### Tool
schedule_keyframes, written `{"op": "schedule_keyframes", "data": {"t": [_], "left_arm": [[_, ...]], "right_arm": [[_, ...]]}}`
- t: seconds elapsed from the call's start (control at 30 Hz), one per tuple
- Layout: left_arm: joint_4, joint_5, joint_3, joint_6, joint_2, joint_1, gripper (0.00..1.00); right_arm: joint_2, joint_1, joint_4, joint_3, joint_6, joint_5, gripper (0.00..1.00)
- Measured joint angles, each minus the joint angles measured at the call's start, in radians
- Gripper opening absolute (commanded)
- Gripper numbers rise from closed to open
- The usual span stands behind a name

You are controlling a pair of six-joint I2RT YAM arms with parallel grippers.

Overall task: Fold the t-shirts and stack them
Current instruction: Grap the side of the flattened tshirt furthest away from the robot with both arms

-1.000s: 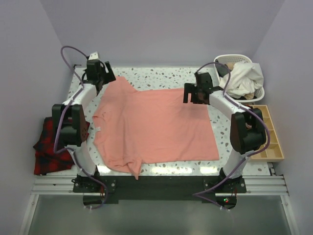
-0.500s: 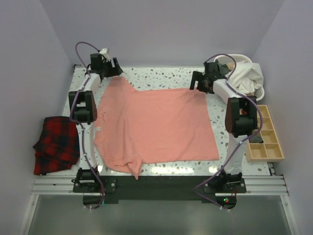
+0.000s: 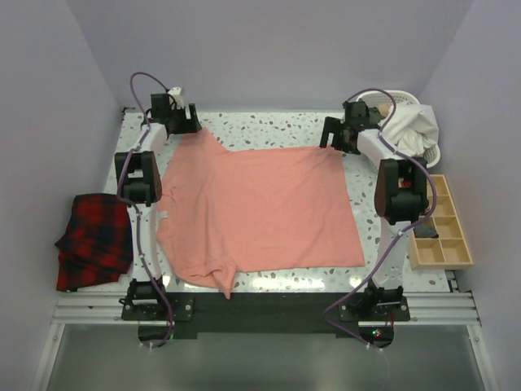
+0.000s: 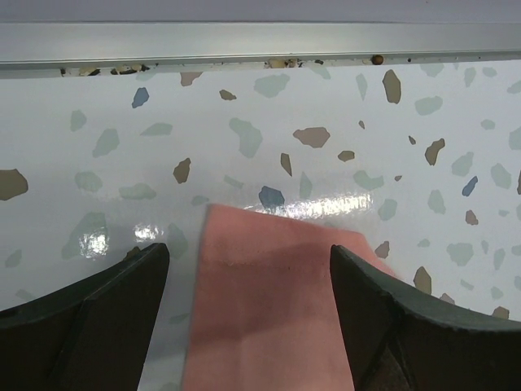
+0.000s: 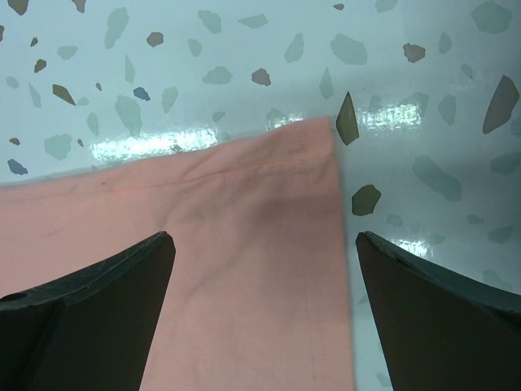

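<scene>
A salmon-pink t-shirt (image 3: 260,208) lies spread flat across the speckled table, with one sleeve bunched at the near left. My left gripper (image 3: 186,122) hangs open over the shirt's far-left sleeve tip. In the left wrist view the sleeve end (image 4: 269,309) lies between the spread fingers of that gripper (image 4: 249,249), and they do not pinch it. My right gripper (image 3: 330,137) is open over the far-right corner. In the right wrist view the hemmed corner of the shirt (image 5: 244,277) sits between the wide fingers of that gripper (image 5: 264,236).
A red-and-black plaid cloth (image 3: 94,248) lies off the table's left edge. A white basket (image 3: 383,99) holding pale clothes stands at the far right, with a wooden compartment tray (image 3: 444,224) nearer along the right edge. A metal rail (image 4: 260,41) runs along the table's far edge.
Both arms have stretched out toward the far edge. The left gripper went to the shirt's far-left sleeve tip and the right to the far-right corner. The shirt has not moved.
</scene>
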Motion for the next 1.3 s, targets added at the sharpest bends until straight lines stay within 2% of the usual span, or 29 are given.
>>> {"op": "schedule_keyframes", "data": {"t": [0.1, 0.13, 0.23, 0.3, 0.57, 0.67, 0.7, 0.77, 0.8, 0.9, 0.93, 1.0, 1.03, 1.3], "left_arm": [[-0.004, 0.001, 0.0, 0.01, 0.0, 0.0, 0.69], [-0.007, 0.004, 0.001, 0.013, 0.002, 0.0, 0.59], [-0.012, 0.022, 0.013, 0.014, 0.013, 0.001, 0.46], [-0.011, 0.038, 0.02, 0.011, 0.02, 0.002, 0.39], [0.005, 0.093, 0.032, 0.006, 0.039, 0.005, 0.23], [0.004, 0.103, 0.032, 0.001, 0.04, 0.006, 0.14], [0.002, 0.106, 0.032, -0.002, 0.041, 0.006, 0.1], [0.0, 0.111, 0.032, -0.005, 0.041, 0.006, 0.07], [-0.001, 0.115, 0.032, -0.007, 0.042, 0.006, 0.0], [-0.005, 0.124, 0.032, -0.011, 0.042, 0.006, 0.0], [-0.005, 0.127, 0.032, -0.011, 0.042, 0.006, 0.0], [-0.006, 0.131, 0.032, -0.011, 0.042, 0.006, 0.0], [-0.006, 0.135, 0.032, -0.011, 0.042, 0.006, 0.0], [-0.018, 0.182, 0.045, -0.039, 0.042, 0.007, 0.0]], "right_arm": [[0.015, -0.002, 0.0, 0.001, -0.003, 0.0, 0.99], [0.022, -0.003, 0.0, 0.002, -0.003, 0.0, 0.99], [0.05, -0.008, -0.003, 0.017, -0.003, -0.01, 0.99], [0.079, -0.011, -0.006, 0.044, -0.003, -0.019, 0.99], [0.159, -0.016, -0.007, 0.14, -0.007, -0.041, 0.99], [0.18, -0.016, -0.006, 0.172, -0.01, -0.054, 0.9], [0.183, -0.017, -0.006, 0.177, -0.01, -0.063, 0.79], [0.186, -0.019, -0.006, 0.18, -0.009, -0.077, 0.64], [0.188, -0.02, -0.005, 0.18, -0.005, -0.081, 0.53], [0.195, -0.021, -0.005, 0.18, -0.005, -0.098, 0.33], [0.196, -0.022, -0.005, 0.182, -0.003, -0.101, 0.16], [0.199, -0.023, -0.008, 0.182, -0.008, -0.106, 0.04], [0.203, -0.023, -0.008, 0.182, -0.006, -0.109, 0.0], [0.204, -0.024, 0.001, 0.182, -0.008, -0.108, 0.0]]}}
